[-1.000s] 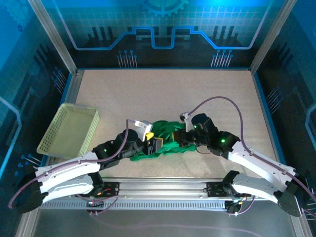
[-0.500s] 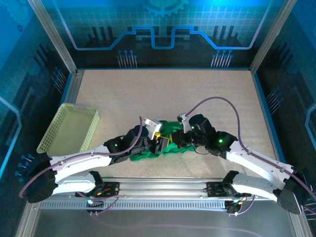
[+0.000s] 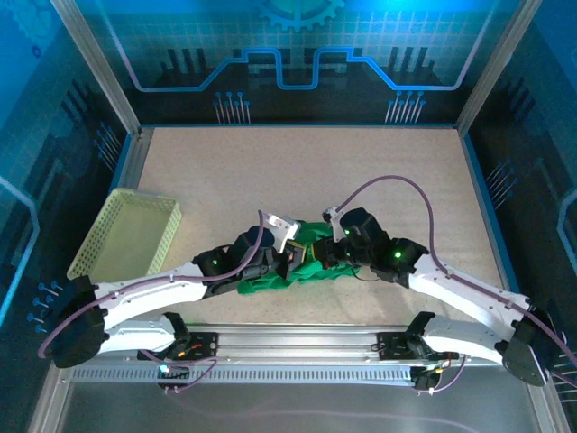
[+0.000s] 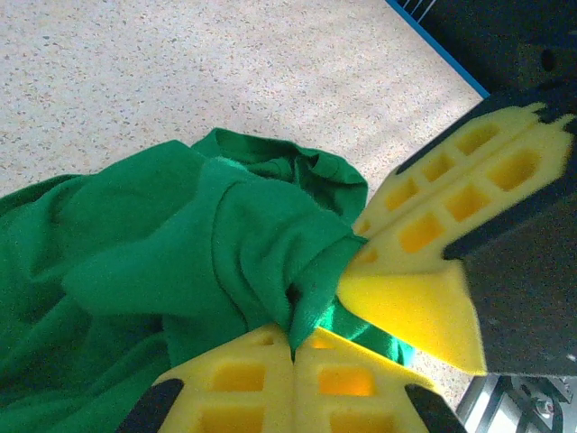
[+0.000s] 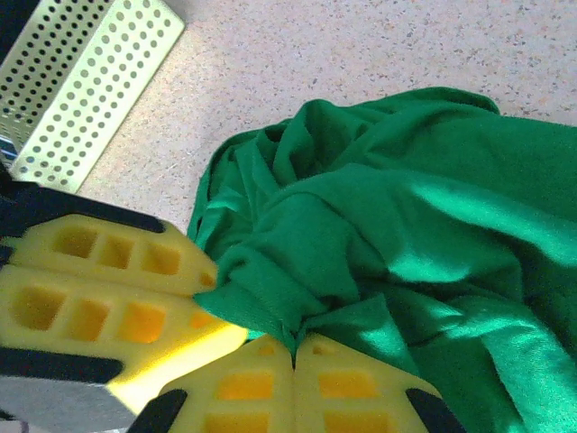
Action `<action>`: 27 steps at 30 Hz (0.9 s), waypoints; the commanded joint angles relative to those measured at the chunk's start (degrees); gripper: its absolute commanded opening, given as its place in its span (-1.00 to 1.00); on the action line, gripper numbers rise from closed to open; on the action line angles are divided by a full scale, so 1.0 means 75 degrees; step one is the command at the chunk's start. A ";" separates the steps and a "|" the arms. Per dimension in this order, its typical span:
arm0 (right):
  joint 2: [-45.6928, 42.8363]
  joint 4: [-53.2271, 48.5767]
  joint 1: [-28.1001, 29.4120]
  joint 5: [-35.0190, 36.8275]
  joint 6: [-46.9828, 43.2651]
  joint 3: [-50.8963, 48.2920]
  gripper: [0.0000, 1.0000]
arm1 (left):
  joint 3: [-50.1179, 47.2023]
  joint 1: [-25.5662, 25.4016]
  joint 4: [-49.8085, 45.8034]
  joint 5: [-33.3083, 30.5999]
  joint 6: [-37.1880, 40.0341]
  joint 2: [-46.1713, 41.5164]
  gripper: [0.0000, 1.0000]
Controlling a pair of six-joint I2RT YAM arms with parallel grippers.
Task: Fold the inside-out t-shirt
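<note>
Left tool (image 4: 293, 354) clenched on t-shirt (image 4: 180, 262) fold. Right tool (image 5: 293, 359) clenched on same fold, tips nearly touching. T-shirt crumpled on table (image 3: 270, 171) beneath both tools, long axis tool-to-tool, equally near.

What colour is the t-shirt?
The t-shirt is plain bright green, clearest in the right wrist view.

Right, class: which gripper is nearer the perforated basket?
Left. The left gripper, shut on the t-shirt, is on the side toward the basket; the right gripper pinches the same bunch just beyond, farther away.
</note>
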 commanded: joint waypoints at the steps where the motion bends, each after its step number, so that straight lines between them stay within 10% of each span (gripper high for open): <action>1: 0.0063 -0.0140 0.0035 0.0248 0.0053 0.0257 -0.91 | 0.0327 -0.0035 -0.0396 -0.0201 0.0092 -0.0400 -1.00; 14: -0.0304 -0.0369 -0.0324 -0.0062 -0.0560 0.0288 -0.08 | 0.0397 -0.0010 -0.1135 -0.0151 0.0433 -0.1020 -1.00; 27: 0.0156 -0.0278 -0.0780 -0.0499 -0.0630 0.0675 0.19 | -0.0079 -0.0021 -0.1381 0.0524 0.0298 -0.1155 -0.93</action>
